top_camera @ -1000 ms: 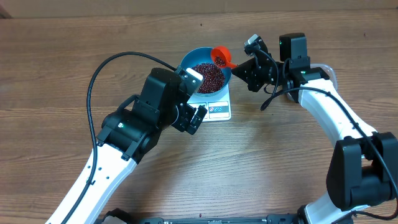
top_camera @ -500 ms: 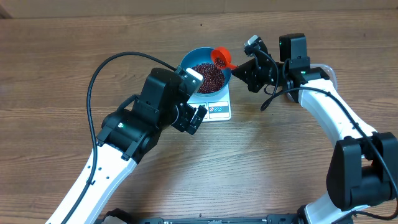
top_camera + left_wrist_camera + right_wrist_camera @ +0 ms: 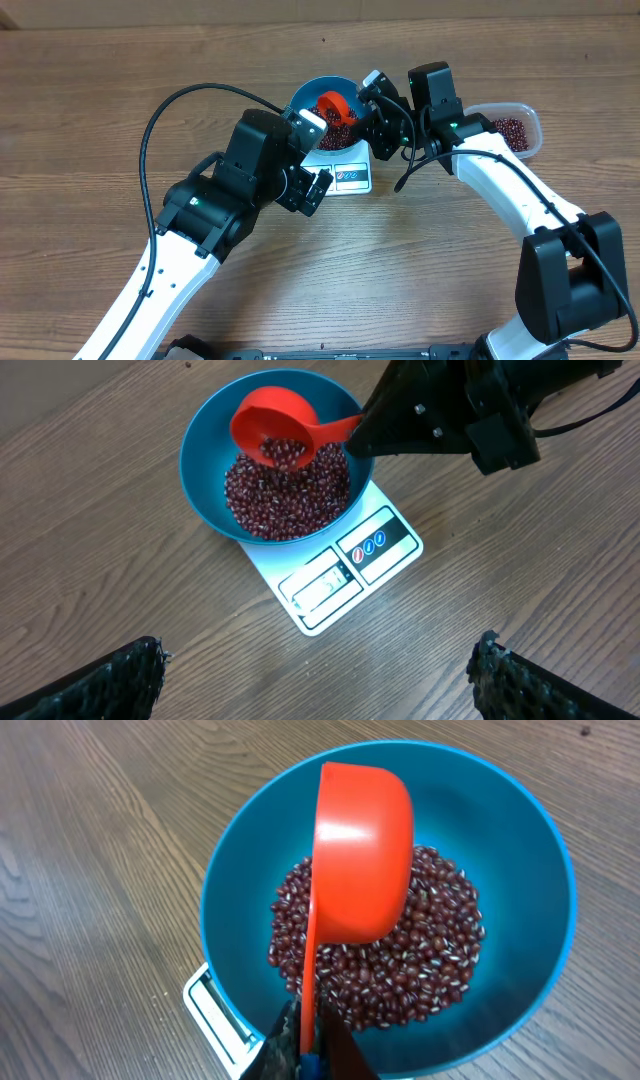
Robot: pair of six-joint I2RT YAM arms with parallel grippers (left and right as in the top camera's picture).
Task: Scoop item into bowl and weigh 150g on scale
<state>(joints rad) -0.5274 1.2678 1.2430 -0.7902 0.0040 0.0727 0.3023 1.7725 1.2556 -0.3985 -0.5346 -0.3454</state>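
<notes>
The blue bowl (image 3: pixel 303 97) (image 3: pixel 200 460) (image 3: pixel 520 840) stands on the white scale (image 3: pixel 350 178) (image 3: pixel 340 580) (image 3: pixel 215 1010) and holds a heap of dark red-brown beans (image 3: pixel 343 128) (image 3: pixel 290 490) (image 3: pixel 430 960). My right gripper (image 3: pixel 368 110) (image 3: pixel 308 1045) is shut on the handle of a red scoop (image 3: pixel 333 105) (image 3: pixel 275 430) (image 3: pixel 362 850). The scoop hangs tilted over the bowl's middle with a few beans in its cup. My left gripper (image 3: pixel 318 155) (image 3: pixel 320 680) stays open and empty above the table, just left of the scale.
A clear plastic container (image 3: pixel 530 125) with more beans (image 3: pixel 510 130) sits to the right of the scale, behind my right arm. The left arm's black cable (image 3: pixel 150 130) loops over the wooden table on the left.
My right arm swung left, carrying the scoop from the bowl's right rim to over its middle. The clear container now shows. The left arm has not moved.
</notes>
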